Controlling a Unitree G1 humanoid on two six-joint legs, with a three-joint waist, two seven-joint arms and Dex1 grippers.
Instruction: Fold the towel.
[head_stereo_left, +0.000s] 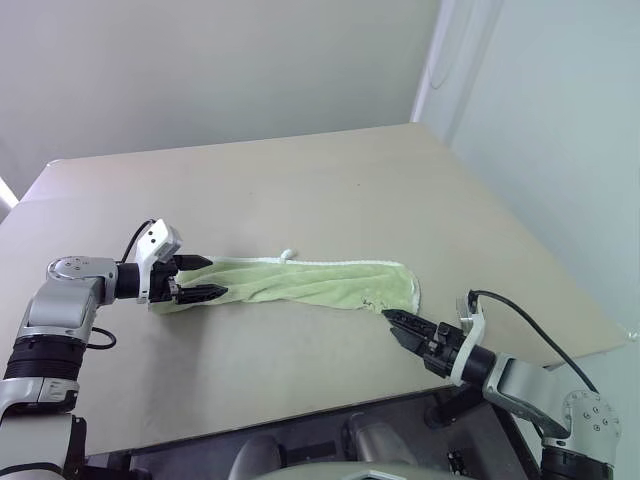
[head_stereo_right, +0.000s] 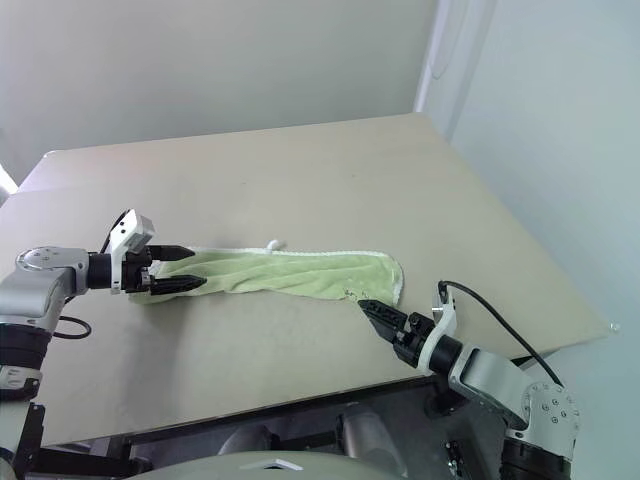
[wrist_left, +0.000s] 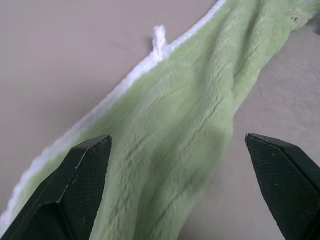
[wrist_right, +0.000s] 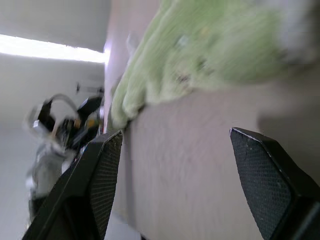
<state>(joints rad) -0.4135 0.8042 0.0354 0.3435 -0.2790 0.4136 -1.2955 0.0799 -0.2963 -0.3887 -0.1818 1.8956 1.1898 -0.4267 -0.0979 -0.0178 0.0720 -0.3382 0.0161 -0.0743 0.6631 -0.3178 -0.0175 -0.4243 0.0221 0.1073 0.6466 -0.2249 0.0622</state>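
Note:
The towel is a pale lime-green cloth lying in a long bunched strip across the table. White edging runs along its far side, where a small white loop tag sticks out. My left gripper is open at the strip's left end, with the cloth between its wide-spread fingers but not pinched. My right gripper is open just short of the towel's right end, apart from the cloth, with only bare table between its fingers.
The tan table's front edge runs close below my right gripper, and its right edge slants off toward a pale wall. Open tabletop stretches behind the towel. A black cable loops off my right wrist.

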